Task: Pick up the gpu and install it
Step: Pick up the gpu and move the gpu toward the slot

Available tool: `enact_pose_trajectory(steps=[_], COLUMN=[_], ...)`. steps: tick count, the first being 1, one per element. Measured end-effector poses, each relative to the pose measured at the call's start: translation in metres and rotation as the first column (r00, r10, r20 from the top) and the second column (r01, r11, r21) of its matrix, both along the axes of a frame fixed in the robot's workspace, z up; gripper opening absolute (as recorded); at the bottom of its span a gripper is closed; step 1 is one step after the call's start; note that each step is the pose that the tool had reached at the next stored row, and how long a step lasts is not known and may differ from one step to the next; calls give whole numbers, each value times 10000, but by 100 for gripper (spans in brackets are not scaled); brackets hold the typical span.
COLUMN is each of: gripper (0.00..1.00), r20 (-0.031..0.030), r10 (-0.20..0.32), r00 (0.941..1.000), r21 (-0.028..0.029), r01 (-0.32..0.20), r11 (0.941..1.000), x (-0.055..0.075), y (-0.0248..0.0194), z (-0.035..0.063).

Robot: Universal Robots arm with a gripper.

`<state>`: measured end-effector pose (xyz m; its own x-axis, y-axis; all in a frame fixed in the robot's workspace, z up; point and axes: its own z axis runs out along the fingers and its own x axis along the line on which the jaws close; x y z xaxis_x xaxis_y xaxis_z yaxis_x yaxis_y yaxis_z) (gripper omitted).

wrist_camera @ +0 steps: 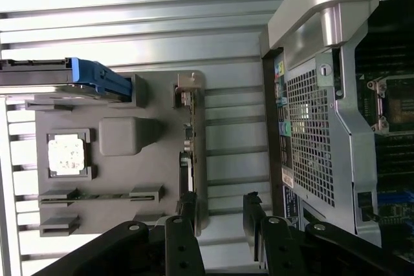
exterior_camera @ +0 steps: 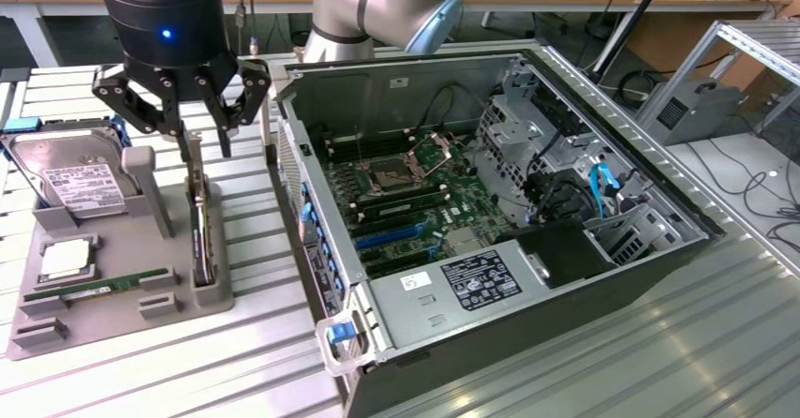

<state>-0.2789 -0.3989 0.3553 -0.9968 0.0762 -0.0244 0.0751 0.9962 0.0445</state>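
Gripper (exterior_camera: 204, 146): jaws spread apart, gripping nothing.
Gpu (exterior_camera: 200, 231): stands on edge in the grey tray (exterior_camera: 125, 320), just below the fingertips, apart from them.
Open computer case (exterior_camera: 413, 334): beside the tray, on the exterior view's right.

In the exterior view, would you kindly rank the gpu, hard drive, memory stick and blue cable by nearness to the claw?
1. gpu, right below the claw
2. hard drive, exterior view's left
3. memory stick, tray's front
4. blue cable, inside the case
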Motion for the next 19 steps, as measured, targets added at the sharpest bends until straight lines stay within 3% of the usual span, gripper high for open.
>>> enact_pose_trajectory(steps=[19], gripper=[42], r20=[0], r10=[0], r00=[10000], r21=[0], r01=[0], r11=[10000], x=[0], y=[0], z=[-63])
